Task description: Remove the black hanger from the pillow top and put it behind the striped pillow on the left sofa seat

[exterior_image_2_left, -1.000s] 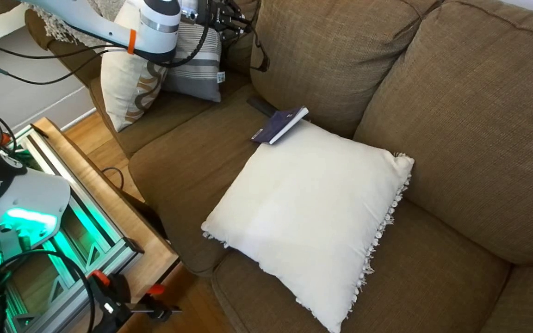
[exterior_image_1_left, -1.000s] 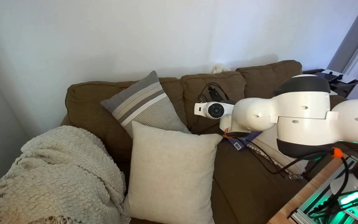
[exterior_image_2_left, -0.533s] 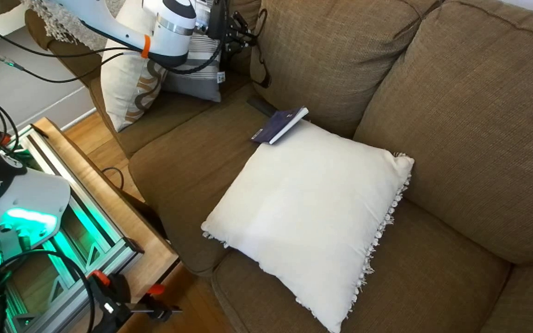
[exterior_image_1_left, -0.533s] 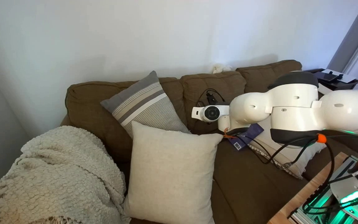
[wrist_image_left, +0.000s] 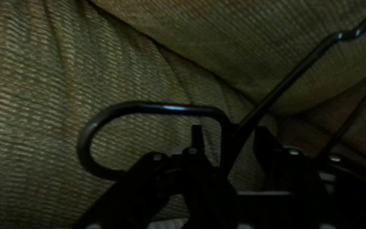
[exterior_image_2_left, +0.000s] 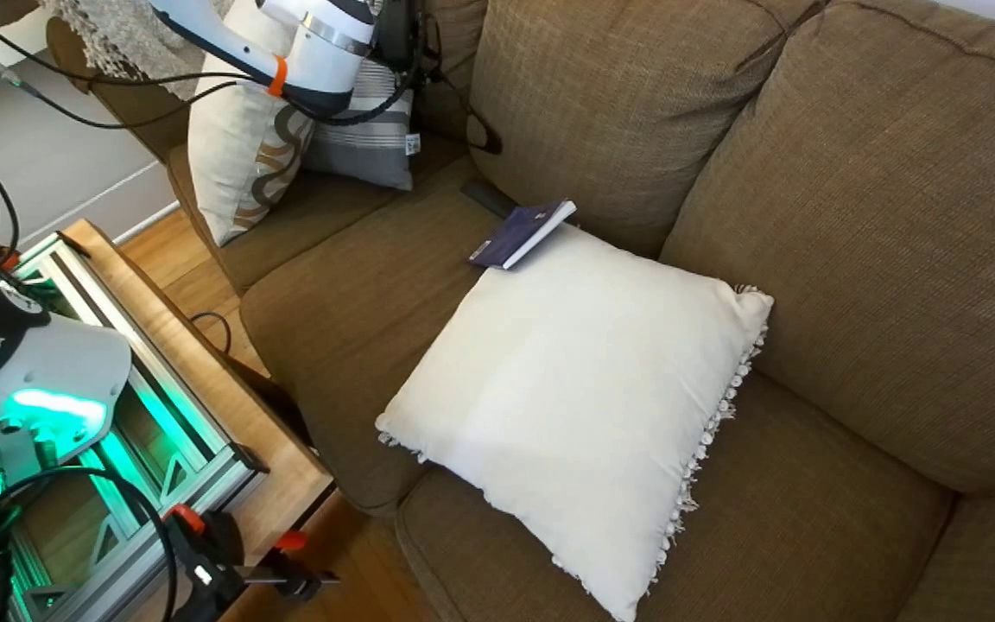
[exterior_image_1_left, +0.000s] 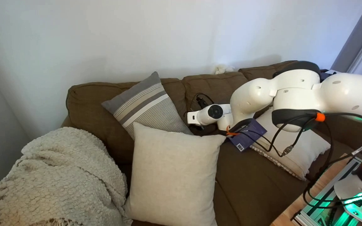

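The thin black hanger (wrist_image_left: pixel 176 109) shows in the wrist view, its hook towards the left and its arms running to the upper right against olive-brown fabric. My gripper (wrist_image_left: pixel 230 130) is open, its fingers apart on either side of the hanger's neck, with fabric showing in the gaps. In an exterior view a thin dark curve (exterior_image_2_left: pixel 484 138) hangs by the gripper; I cannot tell hanger from cable. The striped pillow (exterior_image_1_left: pixel 149 103) (exterior_image_2_left: pixel 368 130) leans on the sofa back, left of the gripper. The left sofa seat (exterior_image_2_left: pixel 325 220) is under it. The off-white pillow (exterior_image_1_left: pixel 300 150) (exterior_image_2_left: pixel 584 363) lies right of the gripper.
A larger cream cushion (exterior_image_1_left: pixel 174 175) (exterior_image_2_left: pixel 243 147) stands in front of the striped pillow. A knitted blanket (exterior_image_1_left: pixel 68 179) covers the left end. A dark blue booklet (exterior_image_1_left: pixel 251 135) (exterior_image_2_left: pixel 523 233) lies at the pillow's edge. Padded back cushions (exterior_image_2_left: pixel 618 104) rise behind. Cables loop from the arm.
My wrist has shifted slightly left and the hand has turned, so the gripper is more hidden behind it in both exterior views. The arm's upper links have risen. The pillows and booklet have not moved.
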You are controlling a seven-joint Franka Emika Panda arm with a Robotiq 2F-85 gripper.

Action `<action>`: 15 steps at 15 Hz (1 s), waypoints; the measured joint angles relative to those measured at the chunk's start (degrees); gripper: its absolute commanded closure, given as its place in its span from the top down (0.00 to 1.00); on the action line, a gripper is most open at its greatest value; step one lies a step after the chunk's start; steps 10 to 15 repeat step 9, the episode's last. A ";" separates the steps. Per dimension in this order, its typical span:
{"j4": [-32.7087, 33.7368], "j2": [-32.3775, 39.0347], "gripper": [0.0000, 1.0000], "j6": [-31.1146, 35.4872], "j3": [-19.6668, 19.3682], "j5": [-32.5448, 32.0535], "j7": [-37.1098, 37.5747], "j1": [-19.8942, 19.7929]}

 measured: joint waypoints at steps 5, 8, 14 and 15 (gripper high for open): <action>-10.37 -9.58 1.00 -9.89 -3.57 -7.12 1.29 0.05; -18.62 -13.99 1.00 -9.94 -13.09 -9.51 9.25 4.87; -21.36 -14.89 1.00 -9.31 -17.01 -9.96 12.43 7.33; -21.36 -14.89 1.00 -9.31 -17.01 -9.96 12.43 7.33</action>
